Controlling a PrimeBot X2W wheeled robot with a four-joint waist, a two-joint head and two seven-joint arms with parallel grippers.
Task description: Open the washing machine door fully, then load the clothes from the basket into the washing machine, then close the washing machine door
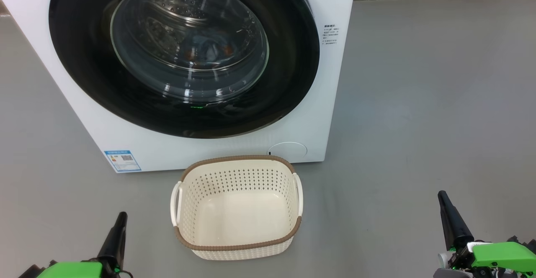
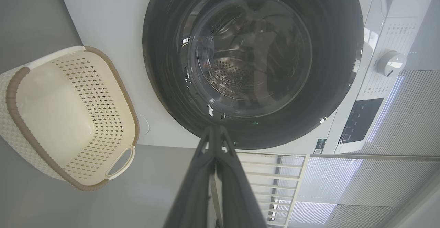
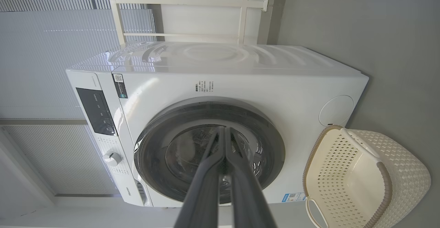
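Washing machine [image 1: 159,152]: white front-loading box standing on a grey floor [image 1: 418,123], with a blue label [image 1: 122,160] at its lower left corner and a round cover [image 1: 287,150] at its lower right. Door [image 1: 79,52]: wide glossy black ring around a clear bulging glass bowl [image 1: 167,73], lying flush against the machine's front. Clothes [image 1: 207,45]: seen dimly through the glass in the drum, pale blue fabric with orange spots; a white piece cannot be made out. Basket [image 1: 236,177]: cream perforated plastic with a brown rim and two white side handles, on the floor just in front of the machine, its bare bottom showing. Left gripper [image 1: 122,216] and right gripper [image 1: 442,195]: low at either side of the basket and well apart from it, each with its fingers pressed together on nothing. The left wrist view adds a white knob [image 2: 391,63] and a dark panel [image 2: 361,120] beside the door. The right wrist view adds the machine's top [image 3: 213,54] and a white rail [image 3: 192,1] behind it.
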